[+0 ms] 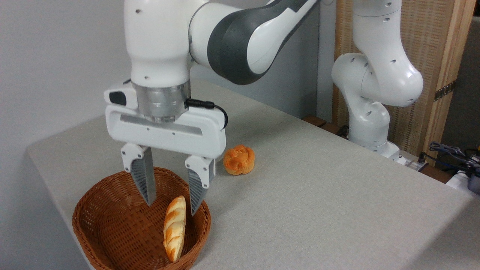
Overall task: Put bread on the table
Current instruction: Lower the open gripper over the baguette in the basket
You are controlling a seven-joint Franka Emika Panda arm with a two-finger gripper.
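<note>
From the fixed camera you are seeing the end effector (171, 209) hanging over the wicker basket (112, 225), fingers spread wide and gripping nothing. The bread (175, 228) is lying inside the basket near its right wall. An orange bun (239, 159) is sitting on the bench (318, 195) beyond.
</note>
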